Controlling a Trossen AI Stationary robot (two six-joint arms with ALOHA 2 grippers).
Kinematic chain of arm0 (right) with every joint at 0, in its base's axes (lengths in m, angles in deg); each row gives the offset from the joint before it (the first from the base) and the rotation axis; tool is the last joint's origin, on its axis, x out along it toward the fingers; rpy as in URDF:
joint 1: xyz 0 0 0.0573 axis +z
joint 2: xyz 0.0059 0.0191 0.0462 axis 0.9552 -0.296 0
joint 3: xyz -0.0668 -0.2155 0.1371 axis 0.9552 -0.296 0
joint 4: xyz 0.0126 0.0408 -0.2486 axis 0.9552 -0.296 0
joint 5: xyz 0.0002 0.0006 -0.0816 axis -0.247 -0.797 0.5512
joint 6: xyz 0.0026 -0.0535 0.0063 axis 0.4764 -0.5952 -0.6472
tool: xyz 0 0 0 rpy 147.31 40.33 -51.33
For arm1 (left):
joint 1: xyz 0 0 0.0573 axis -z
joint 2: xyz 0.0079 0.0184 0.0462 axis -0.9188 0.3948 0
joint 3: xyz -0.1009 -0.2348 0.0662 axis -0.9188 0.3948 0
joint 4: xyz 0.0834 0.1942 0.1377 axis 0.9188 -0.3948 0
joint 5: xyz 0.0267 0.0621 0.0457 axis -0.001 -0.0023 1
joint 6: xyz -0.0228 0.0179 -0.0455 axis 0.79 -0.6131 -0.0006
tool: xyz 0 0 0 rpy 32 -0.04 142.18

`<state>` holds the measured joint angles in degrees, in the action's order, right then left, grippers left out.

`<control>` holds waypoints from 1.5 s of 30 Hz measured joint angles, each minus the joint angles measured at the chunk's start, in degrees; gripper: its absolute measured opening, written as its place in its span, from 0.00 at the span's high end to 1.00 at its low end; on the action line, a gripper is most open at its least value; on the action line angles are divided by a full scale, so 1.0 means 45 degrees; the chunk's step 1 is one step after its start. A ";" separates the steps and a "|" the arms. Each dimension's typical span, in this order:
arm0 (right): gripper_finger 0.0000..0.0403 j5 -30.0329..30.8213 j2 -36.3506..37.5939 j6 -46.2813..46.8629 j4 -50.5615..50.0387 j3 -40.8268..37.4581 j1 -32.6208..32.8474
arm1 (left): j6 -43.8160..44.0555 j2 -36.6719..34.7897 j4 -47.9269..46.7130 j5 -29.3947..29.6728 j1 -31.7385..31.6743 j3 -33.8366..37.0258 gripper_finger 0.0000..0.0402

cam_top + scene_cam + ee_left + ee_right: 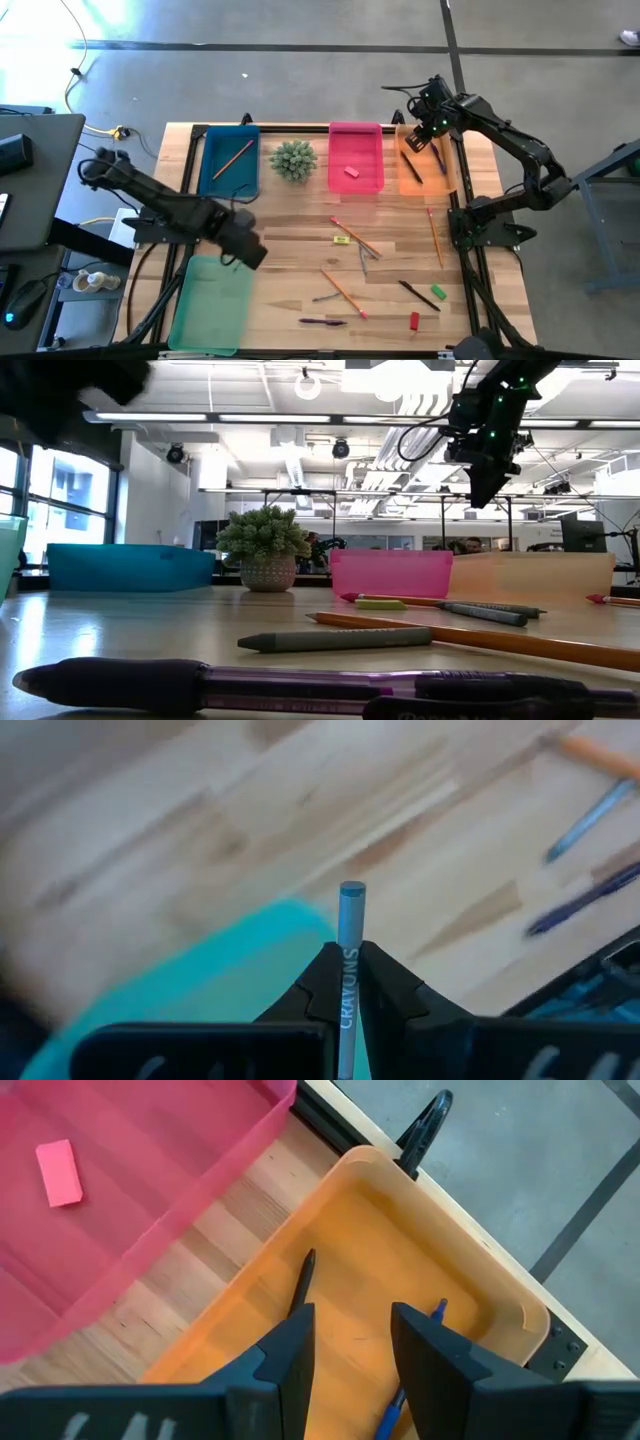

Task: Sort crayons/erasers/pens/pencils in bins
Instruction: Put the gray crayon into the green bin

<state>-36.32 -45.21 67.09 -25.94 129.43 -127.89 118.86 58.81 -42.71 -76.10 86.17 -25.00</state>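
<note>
Gripping blue-grey crayon, left tool above green bin.

A grey-blue crayon stood clamped in the left gripper over the light green bin at the table's front-left corner.

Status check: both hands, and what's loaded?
Left hand shut on blue crayon, at green bin. Right hand open, empty, over orange bin. Nothing blocking.
</note>
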 joint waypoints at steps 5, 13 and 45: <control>0.69 -0.0002 -0.0007 0.0000 0.0027 -0.0005 0.0005 | 0.2870 0.0191 -0.0746 0.0063 0.1757 0.0015 0.99; 0.69 -0.0002 -0.0008 -0.0039 0.0086 -0.0005 0.0005 | 0.5835 0.1326 -0.0406 0.0099 0.3450 0.0000 0.99; 0.69 -0.0003 -0.0012 0.0055 0.0246 -0.0005 0.0005 | 0.7932 0.5286 0.1091 -0.0240 0.3935 0.0000 0.90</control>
<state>-36.33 -45.27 67.33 -24.83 129.41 -127.87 154.55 82.59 -37.80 -77.18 103.87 -25.00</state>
